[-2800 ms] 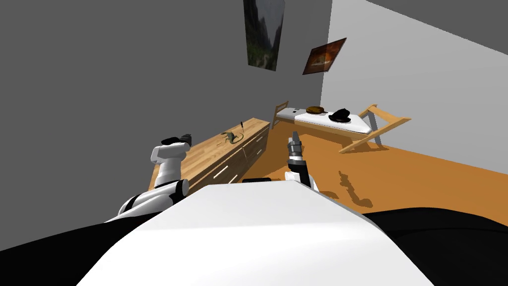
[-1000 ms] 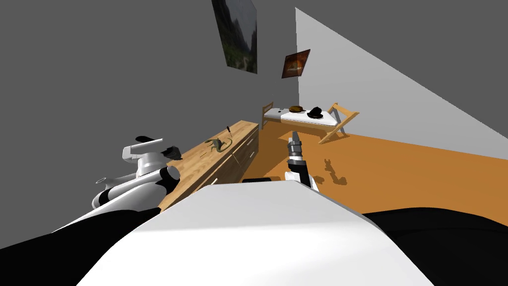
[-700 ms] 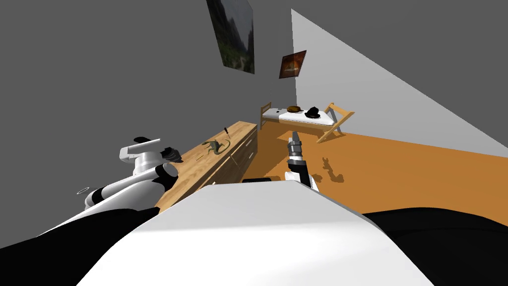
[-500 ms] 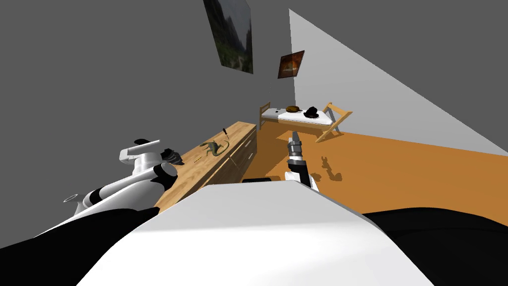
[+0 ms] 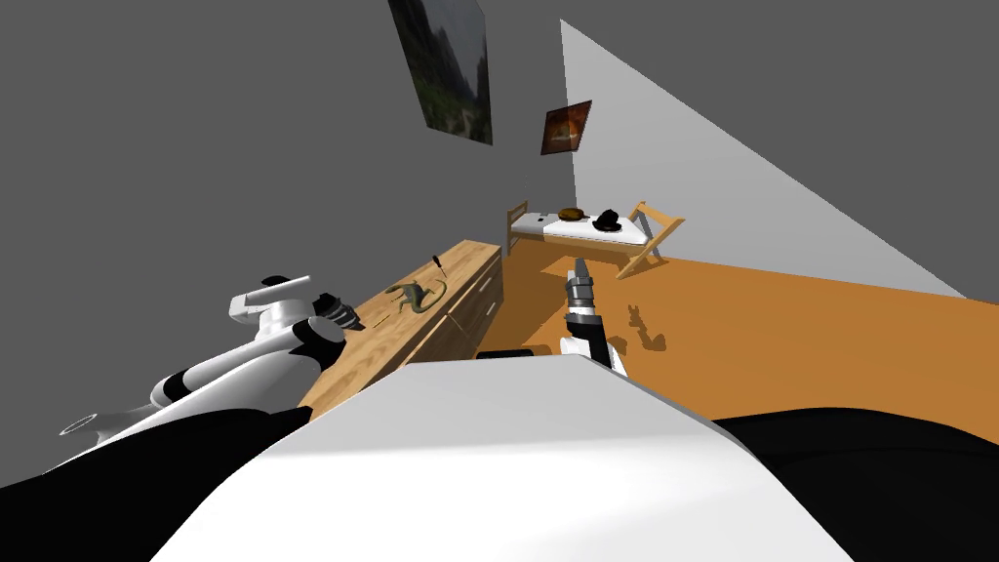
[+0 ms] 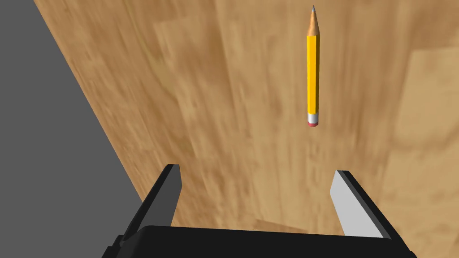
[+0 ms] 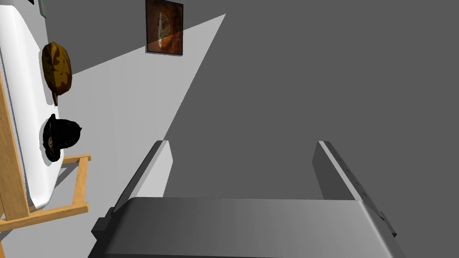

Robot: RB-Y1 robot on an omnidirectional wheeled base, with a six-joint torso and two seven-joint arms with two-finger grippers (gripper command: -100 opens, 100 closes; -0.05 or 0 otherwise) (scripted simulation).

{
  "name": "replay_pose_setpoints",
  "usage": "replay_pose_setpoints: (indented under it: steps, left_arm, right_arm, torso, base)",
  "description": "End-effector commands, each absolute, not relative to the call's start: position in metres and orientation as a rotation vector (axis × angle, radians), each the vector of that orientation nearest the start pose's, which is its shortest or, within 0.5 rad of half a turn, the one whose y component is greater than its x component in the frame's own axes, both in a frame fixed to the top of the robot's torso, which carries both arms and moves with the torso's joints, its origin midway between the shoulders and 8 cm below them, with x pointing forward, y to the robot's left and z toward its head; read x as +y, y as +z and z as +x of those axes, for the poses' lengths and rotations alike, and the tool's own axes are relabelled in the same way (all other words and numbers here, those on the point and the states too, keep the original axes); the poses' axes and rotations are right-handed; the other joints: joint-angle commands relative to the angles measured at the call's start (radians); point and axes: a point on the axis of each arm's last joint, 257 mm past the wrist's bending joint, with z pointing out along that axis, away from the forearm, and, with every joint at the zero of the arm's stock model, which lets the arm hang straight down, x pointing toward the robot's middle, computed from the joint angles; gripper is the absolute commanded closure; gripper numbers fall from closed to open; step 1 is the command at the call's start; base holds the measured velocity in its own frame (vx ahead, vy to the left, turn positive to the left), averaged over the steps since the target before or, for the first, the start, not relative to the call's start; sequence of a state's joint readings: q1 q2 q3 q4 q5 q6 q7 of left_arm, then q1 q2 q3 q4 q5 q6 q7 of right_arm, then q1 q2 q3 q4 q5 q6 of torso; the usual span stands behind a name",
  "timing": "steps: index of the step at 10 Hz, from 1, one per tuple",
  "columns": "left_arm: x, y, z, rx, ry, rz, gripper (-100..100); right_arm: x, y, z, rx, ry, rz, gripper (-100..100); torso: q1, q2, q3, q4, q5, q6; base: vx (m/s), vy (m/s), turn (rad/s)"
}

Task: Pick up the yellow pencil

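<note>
Change: left arm has dropped from a raised-elbow stance to a low forward reach. The shift shared by the whole room is own body and head motion, not object motion.
Meaning for task: approach looks well advanced, with the target framed ahead of the fingers. Grasp not yet made.
Left gripper (image 6: 256,172): 2 fingers spread wide, nothing between them, looking down on the wooden top (image 6: 215,89) near its edge.
Left arm pose: forearm stretched low and forward, wrist over the near end of the top.
Yellow pencil (image 6: 313,67): flat on the top, eraser end toward the gripper, point away. It lies beyond the fingertips, offset toward the lighter finger, touching neither.
Next move (judgement): shift sideways to centre, advance, then descend.
Right gripper (image 7: 243,143): fingers spread, empty, held forward above the floor.
Lizard figure (image 5: 415,295): farther along the top.
Bed (image 5: 576,232): far corner.
</note>
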State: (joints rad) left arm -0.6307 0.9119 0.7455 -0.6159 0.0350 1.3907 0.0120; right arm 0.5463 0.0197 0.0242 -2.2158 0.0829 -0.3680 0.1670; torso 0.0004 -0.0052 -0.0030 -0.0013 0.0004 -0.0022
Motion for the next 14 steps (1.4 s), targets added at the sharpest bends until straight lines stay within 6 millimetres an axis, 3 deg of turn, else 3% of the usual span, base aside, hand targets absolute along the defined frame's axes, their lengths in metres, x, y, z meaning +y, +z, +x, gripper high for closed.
replay_pose_setpoints:
  steps: [1,2,4,6,7,14]
  left_arm:
    - [0.708,-0.265,0.336,0.927,-0.008,-2.679,-100]
    - [0.698,-0.272,0.324,0.886,0.013,-2.761,-100]
    - [0.698,-0.272,0.324,0.886,0.013,-2.761,-100]
    - [0.676,-0.285,0.306,0.812,0.058,-2.897,-100]
    - [0.688,-0.268,0.315,0.8,0.028,-2.847,-100]
    - [0.658,-0.293,0.292,0.757,0.103,-2.994,-100]
  right_arm:
    - [-0.277,-0.049,0.371,0.858,1.048,0.733,0]
    - [-0.277,-0.049,0.371,0.858,1.048,0.733,0]
    - [-0.277,-0.049,0.371,0.858,1.048,0.733,0]
    - [-0.277,-0.049,0.371,0.858,1.048,0.733,0]
    - [-0.277,-0.049,0.371,0.858,1.048,0.733,0]
    - [-0.277,-0.049,0.371,0.858,1.048,0.733,0]
  torso:
    - [0.0,0.0,0.0,0.0,0.0,0.0]
    - [0.0,0.002,0.001,0.0,0.0,0.0]
    - [0.0,0.001,0.0,0.0,0.0,0.0]
    - [0.0,0.001,0.001,0.0,0.0,0.0]
    - [0.0,-0.001,0.0,0.0,0.0,0.0]
    - [0.0,0.003,0.001,0.001,0.0,0.0]
  base:
    - [0.032,0.005,0.009]
    - [0.057,0.0,-0.07]
    - [0.043,0.003,-0.025]
    - [0.071,0.005,-0.085]
    - [0.077,0.02,-0.021]
    - [0.028,0.004,-0.012]
